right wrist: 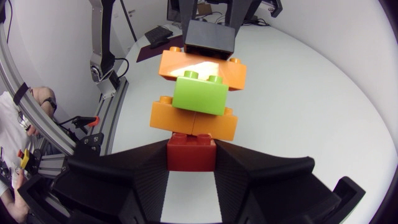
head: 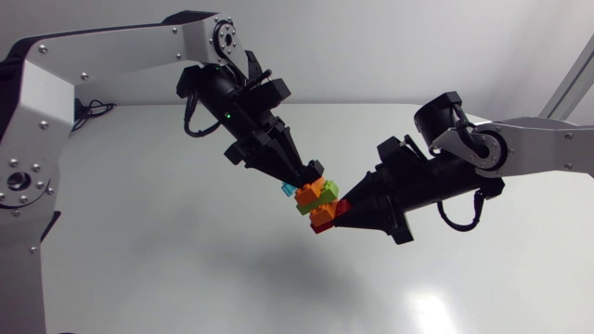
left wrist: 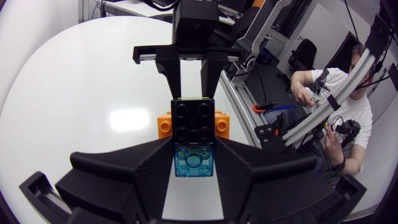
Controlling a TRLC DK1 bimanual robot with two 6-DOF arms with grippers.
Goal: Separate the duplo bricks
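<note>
A stack of duplo bricks hangs in the air above the table, between both arms. In the head view it reads black, orange, green, orange and red, with a clear blue brick at the side. My left gripper is shut on the blue brick, which joins the black brick. My right gripper is shut on the red brick. Ahead of it rise an orange brick, the green brick, another orange brick and the black one.
The white table lies below the bricks, with the stack's shadow on it. A black cable runs along the far left edge by the left arm's base.
</note>
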